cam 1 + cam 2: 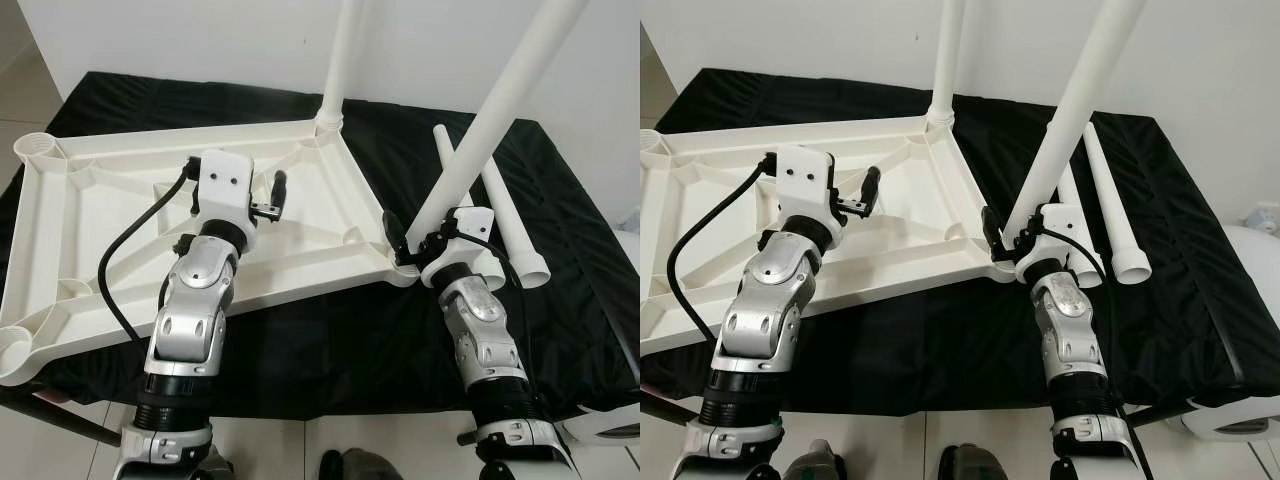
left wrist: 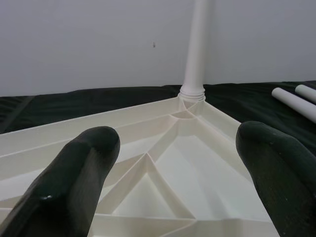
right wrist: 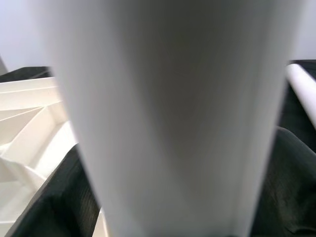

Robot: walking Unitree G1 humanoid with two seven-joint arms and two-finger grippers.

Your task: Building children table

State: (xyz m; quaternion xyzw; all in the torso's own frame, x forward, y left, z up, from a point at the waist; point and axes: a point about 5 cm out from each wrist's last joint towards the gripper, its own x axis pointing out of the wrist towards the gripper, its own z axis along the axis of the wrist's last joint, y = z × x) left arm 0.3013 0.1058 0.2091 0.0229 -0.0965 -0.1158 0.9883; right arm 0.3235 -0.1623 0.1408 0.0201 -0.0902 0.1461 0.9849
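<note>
A white plastic tabletop (image 1: 110,250) lies upside down on a black cloth. One white leg (image 1: 343,60) stands upright in its far right corner socket. My right gripper (image 1: 420,238) is shut on a second white leg (image 1: 490,120), which leans to the right with its foot at the near right corner. In the right wrist view this leg (image 3: 168,118) runs between the dark fingers (image 3: 54,197). My left gripper (image 2: 173,163) hovers open over the ribbed underside of the tabletop (image 2: 187,163), holding nothing. Two loose legs (image 1: 512,225) lie on the cloth to the right.
Round sockets at the far left (image 1: 38,147) and near left (image 1: 15,345) corners stand without legs. The black cloth (image 1: 330,350) covers a low platform against a white wall. A white rounded object (image 1: 612,425) sits on the tiled floor at the near right.
</note>
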